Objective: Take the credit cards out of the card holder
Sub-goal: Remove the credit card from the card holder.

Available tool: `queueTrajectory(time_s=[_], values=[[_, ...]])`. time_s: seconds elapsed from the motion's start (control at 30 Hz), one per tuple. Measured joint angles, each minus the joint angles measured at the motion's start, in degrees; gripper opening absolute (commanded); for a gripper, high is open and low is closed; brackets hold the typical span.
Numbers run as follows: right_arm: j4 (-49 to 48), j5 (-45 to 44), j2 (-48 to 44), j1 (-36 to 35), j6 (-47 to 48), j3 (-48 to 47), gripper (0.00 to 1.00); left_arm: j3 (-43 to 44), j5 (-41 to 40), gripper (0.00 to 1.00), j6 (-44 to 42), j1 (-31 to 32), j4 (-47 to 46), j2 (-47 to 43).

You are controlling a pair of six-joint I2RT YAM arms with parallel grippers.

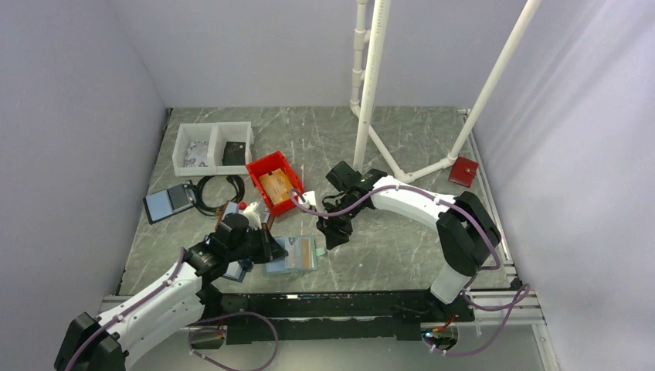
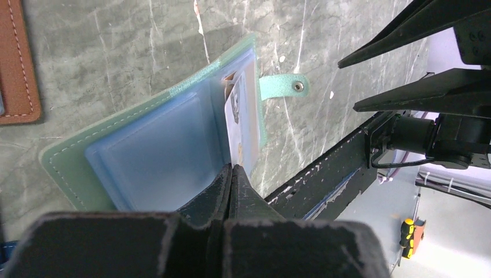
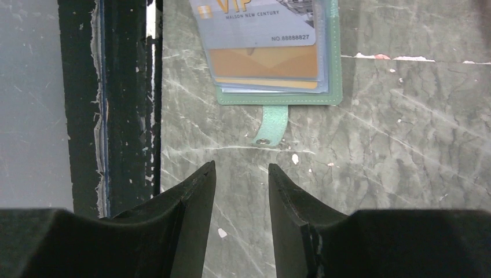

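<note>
The card holder (image 1: pixel 297 255) lies open near the table's front edge, teal-edged, with pale blue clear pockets. In the right wrist view the card holder (image 3: pixel 278 95) shows credit cards (image 3: pixel 263 61) in its pockets: a pale VIP one over an orange-tan one. Its snap tab (image 3: pixel 272 124) points toward my right gripper (image 3: pixel 241 168), which hovers open and empty just short of it. My left gripper (image 2: pixel 231 169) is shut, pinching the lower edge of an upright pocket leaf (image 2: pixel 234 116) with a card inside. The left panel (image 2: pixel 156 156) looks empty.
A red bin (image 1: pixel 274 179) with tan flat items stands behind the holder. A white two-part tray (image 1: pixel 212 147), a navy folder (image 1: pixel 166 203) and a black cable loop (image 1: pixel 220 193) sit at the left. A brown folder (image 2: pixel 20 63) lies nearby. White pipes (image 1: pixel 371 93) rise behind; a black rail (image 1: pixel 347 305) borders the front.
</note>
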State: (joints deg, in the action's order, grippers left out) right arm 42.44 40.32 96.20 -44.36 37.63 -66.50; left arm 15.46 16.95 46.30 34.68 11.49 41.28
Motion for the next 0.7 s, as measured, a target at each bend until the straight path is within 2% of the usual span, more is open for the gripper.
queueTrajectory(time_s=[0.27,0.7], values=[[-0.3,3.1,0.0,0.0,-0.7,0.1,0.38,1.9,0.7,0.0,-0.7,0.0,-0.1,1.9],[-7.6,2.9,1.8,0.0,-10.5,1.0,0.23,1.8,6.4,0.0,3.6,0.0,-21.5,20.2]])
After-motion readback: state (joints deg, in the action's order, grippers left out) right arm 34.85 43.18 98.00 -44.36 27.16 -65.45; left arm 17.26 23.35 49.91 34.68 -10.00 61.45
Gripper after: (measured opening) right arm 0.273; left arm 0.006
